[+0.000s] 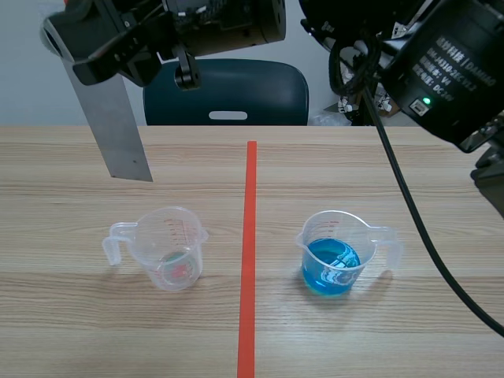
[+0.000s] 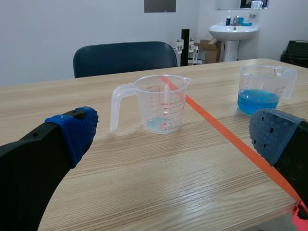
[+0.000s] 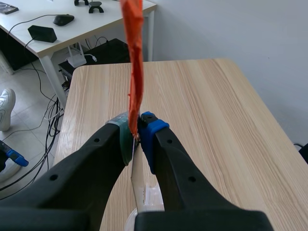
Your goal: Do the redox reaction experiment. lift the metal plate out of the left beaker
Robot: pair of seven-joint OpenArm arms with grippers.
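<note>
The right tool (image 3: 137, 130) is clamped on the upper end of the metal plate (image 1: 116, 126). The plate hangs tilted in the air over the far left part of the bench (image 1: 79, 315), out of the left beaker (image 1: 169, 248) and apart from it. The left tool (image 2: 178, 132) sits low by the bench's near edge, fingers wide apart, holding nothing. Across the tape line (image 1: 249, 260), the right beaker (image 1: 335, 252) holds blue liquid.
</note>
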